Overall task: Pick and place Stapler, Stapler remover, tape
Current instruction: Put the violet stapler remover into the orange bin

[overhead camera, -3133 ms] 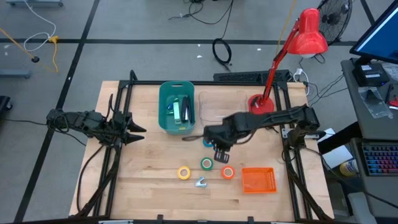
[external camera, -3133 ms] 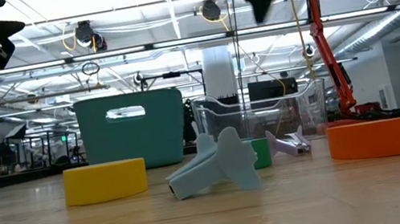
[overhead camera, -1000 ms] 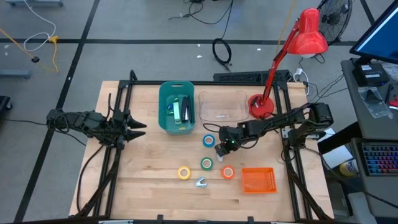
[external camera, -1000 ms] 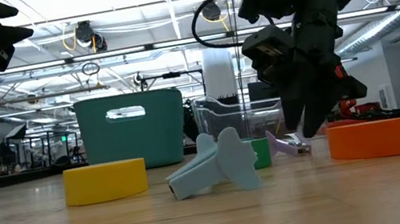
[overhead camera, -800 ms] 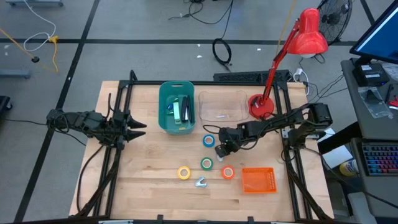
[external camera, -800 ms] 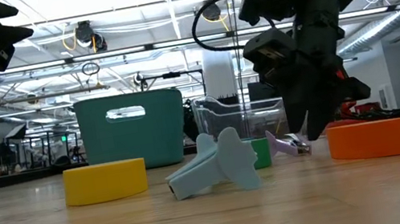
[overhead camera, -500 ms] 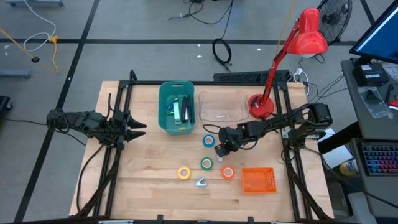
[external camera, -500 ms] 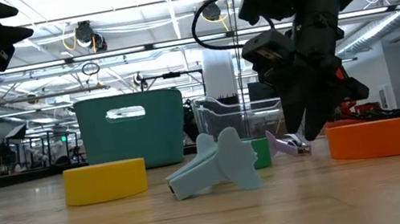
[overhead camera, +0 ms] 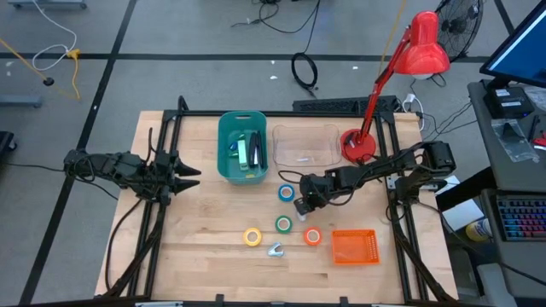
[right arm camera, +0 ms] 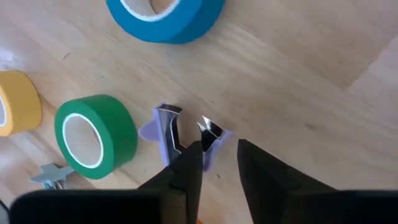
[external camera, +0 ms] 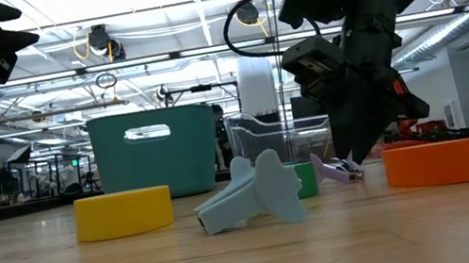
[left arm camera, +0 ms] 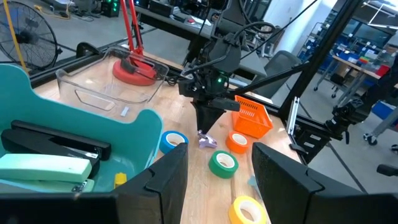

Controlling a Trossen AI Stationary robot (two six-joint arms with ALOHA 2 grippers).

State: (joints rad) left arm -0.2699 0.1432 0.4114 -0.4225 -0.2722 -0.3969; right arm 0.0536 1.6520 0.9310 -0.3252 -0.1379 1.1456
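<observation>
While the left claw (overhead camera: 189, 177) waits over the desk's (overhead camera: 196, 239) left part with its fingers apart and nothing between them, the right claw (right arm camera: 219, 163) hangs low over the middle of the desk, its two fingers set narrowly apart and empty, the fingertips (right arm camera: 194, 160) right at one end of a purple remover (right arm camera: 180, 138); whether they touch it cannot be told. That remover lies on the wood between the blue tape (overhead camera: 287, 193) and the green tape (overhead camera: 283, 224), its metal jaws close to the fingertips. Four tape rolls lie flat on the desk: blue, green, yellow (overhead camera: 252, 236) and orange (overhead camera: 312, 236), with green, yellow and orange in a loose row nearer the front edge. A second, grey remover (overhead camera: 275, 249) lies just in front of that row, between yellow and green. Three containers stand on the desk: a teal bin (overhead camera: 223, 136) holding two staplers, one black (left arm camera: 56, 144) and one pale green (left arm camera: 43, 169); a clear tray (overhead camera: 281, 135) beside it with only a small item on its floor, too small to identify; and an orange basket (overhead camera: 354, 246) at the front right, whose contents cannot be made out. One red lamp (overhead camera: 425, 47) stands to the right of the tray.
</observation>
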